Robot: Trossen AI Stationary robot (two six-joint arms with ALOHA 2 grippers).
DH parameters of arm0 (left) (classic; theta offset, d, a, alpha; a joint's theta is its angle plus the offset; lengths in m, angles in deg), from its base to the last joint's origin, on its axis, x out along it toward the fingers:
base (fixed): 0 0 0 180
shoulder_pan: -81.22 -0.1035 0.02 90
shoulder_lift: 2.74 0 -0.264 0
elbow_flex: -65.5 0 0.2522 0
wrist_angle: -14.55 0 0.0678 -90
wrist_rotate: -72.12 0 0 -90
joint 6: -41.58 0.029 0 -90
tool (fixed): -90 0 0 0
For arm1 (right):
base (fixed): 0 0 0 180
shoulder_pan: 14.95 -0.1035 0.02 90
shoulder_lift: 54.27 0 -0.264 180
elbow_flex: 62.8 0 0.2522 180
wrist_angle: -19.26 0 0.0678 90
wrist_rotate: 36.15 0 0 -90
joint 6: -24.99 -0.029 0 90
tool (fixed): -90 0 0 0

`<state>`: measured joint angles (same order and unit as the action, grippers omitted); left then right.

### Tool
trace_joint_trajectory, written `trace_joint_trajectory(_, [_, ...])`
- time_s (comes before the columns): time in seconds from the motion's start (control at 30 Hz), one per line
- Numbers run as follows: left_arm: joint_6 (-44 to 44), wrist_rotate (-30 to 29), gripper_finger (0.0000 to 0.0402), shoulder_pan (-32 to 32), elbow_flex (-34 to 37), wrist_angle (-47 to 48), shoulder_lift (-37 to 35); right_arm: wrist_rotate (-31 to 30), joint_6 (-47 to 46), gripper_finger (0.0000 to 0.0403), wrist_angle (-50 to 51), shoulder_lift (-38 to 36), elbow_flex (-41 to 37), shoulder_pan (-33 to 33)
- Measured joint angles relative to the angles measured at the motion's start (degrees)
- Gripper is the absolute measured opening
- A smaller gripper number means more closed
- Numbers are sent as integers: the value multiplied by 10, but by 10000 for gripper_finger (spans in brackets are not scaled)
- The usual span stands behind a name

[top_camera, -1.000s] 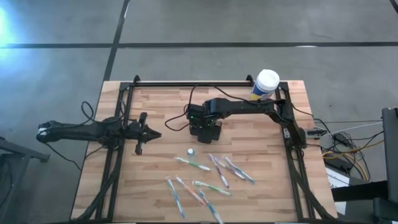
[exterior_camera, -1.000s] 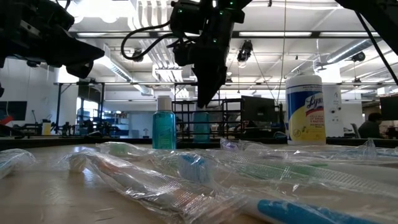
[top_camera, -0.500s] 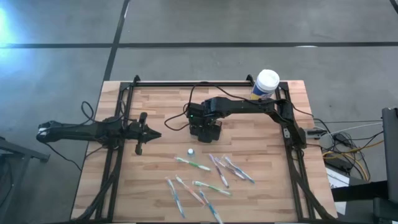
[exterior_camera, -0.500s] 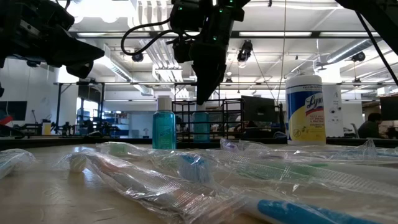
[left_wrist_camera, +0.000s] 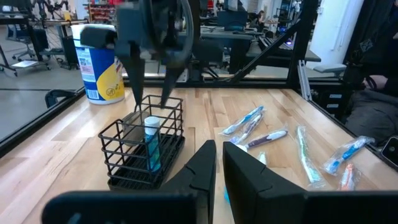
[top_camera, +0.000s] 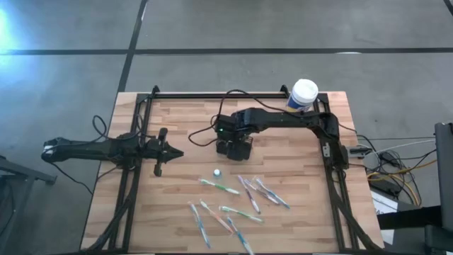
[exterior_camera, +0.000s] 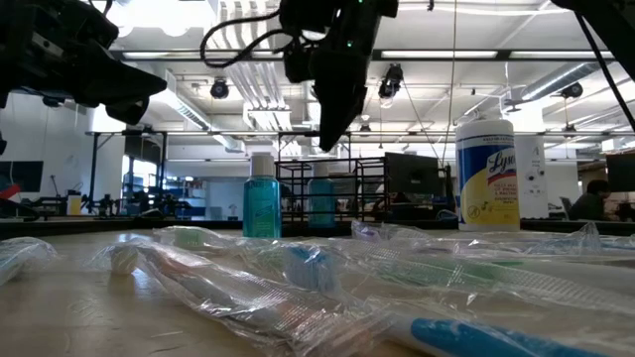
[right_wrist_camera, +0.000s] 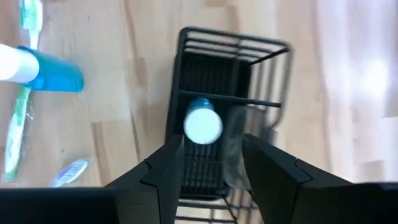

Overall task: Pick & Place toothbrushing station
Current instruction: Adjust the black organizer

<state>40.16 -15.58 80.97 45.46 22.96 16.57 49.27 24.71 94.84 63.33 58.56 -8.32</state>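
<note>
The wooden table [top_camera: 177, 120] fills the middle of the room, slatted pale boards with a black frame along its edges. The landmark here is the toothbrushing station [left_wrist_camera: 145, 146], a small black wire holder of thin square bars, split into compartments, standing upright near the table's centre. A teal bottle with a white cap [right_wrist_camera: 203, 124] stands inside one of its compartments.

Directly above the holder hangs the right gripper [right_wrist_camera: 211, 163], fingers parted to either side of the bottle's cap and gripping nothing; from table height its tips sit just over the holder's top rim. Off to the station's left, well apart from it, the left gripper [left_wrist_camera: 219, 168] rests with its fingers nearly together, nothing between them.

Behind the station, at the table's far right corner, stands a white-lidded canister [top_camera: 303, 95] with a yellow label. A second teal bottle [exterior_camera: 262, 195] stands just beside the holder, on the side nearer the table's front. Farther toward that front lie scattered wrapped toothbrushes [top_camera: 233, 195].
</note>
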Motion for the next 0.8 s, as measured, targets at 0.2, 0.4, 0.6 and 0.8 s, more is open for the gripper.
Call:
trace_joint_trajectory(0.2, [15,-2,32,0,0,0,0,-19,-2,162,-32,-58,-5,-8])
trace_joint_trajectory(0.4, [15,-50,32,0,0,6,6,-52,36,130,-258,-195,-127,-78])
trace_joint_trajectory(0.6, [15,-51,23,0,0,15,21,-57,56,44,-526,-345,-369,-134])
trace_joint_trajectory(0.8, [14,-51,6,0,0,1,25,-54,49,17,-765,-458,-568,-160])
